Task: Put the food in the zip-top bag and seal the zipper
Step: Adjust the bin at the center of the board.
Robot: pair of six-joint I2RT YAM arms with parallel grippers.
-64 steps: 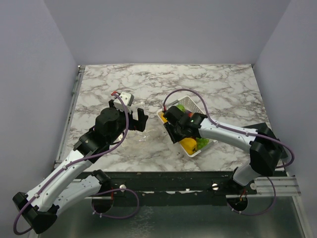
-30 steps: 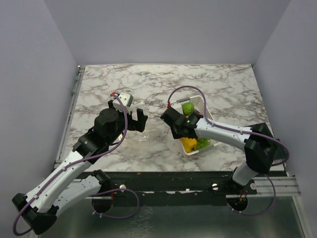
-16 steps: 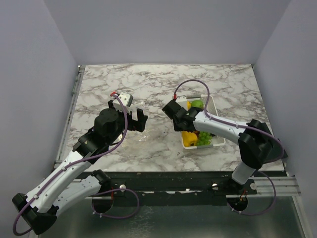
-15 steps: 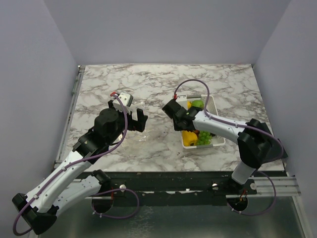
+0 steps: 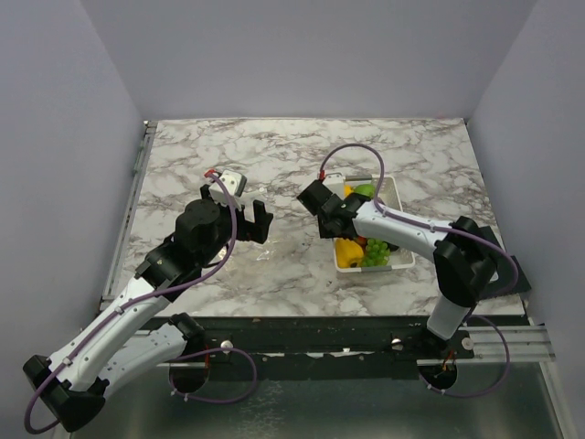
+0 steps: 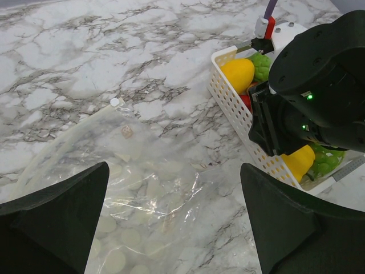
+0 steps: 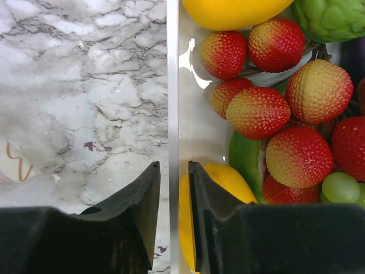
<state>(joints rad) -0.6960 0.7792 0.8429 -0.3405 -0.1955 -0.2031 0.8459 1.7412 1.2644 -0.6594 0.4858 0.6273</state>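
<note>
Two dark fingers of your right gripper point(image 7: 174, 171) stand a little apart, one on each side of a wall of the white slotted plastic basket point(image 7: 173, 85), which runs straight up the middle of the wrist frame. A sliver of gap shows on both sides of the wall, so they straddle it without clamping.

Inside the basket, on the right of that frame, lie the red toy lychees point(image 7: 259, 111). A yellow toy piece point(image 7: 228, 181) sits just beside the inner finger, a knobbly green piece point(image 7: 333, 20) is in the upper right corner, and the pale green grapes point(image 7: 340, 187) are at the lower right.

Your left gripper point(image 6: 174, 171) hangs with its jaws spread wide and empty over the clear crinkly plastic bag with white dots point(image 6: 142, 188). The bag lies flat on the grey-veined marble table point(image 6: 85, 45), filling the lower left of that frame, near the basket. All the food you can see sits in the basket.
</note>
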